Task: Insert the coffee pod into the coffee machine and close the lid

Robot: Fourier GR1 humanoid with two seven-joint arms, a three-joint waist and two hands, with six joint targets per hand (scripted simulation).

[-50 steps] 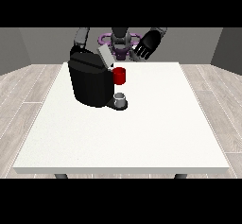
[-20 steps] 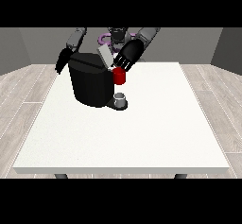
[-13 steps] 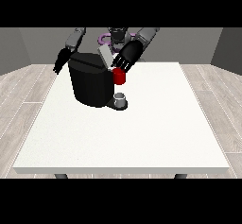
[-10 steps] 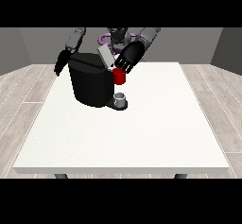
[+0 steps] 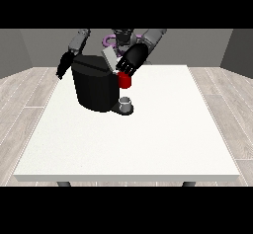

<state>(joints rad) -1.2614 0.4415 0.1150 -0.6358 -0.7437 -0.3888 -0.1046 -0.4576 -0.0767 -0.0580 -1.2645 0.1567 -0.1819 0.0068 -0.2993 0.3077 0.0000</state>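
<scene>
Grey walls and pale plank flooring surround the white counter point(image 5: 148, 144) in the front view. A black coffee machine point(image 5: 96, 87) stands toward the counter's 11 o'clock area, with its grey lid point(image 5: 108, 58) tilted up. A red part point(image 5: 125, 80) projects from the machine at its 3 o'clock side; below it, a small grey cup point(image 5: 126, 103) sits on the machine's base. The robot hand at the view's right point(image 5: 129, 62) hovers at the lid and just above the red part, fingers curled downward; whether they hold anything cannot be told. No coffee pod can be made out. The robot hand at the view's left point(image 5: 63, 67) hangs at the machine's 9 o'clock side, fingers pointing down, straight.
</scene>
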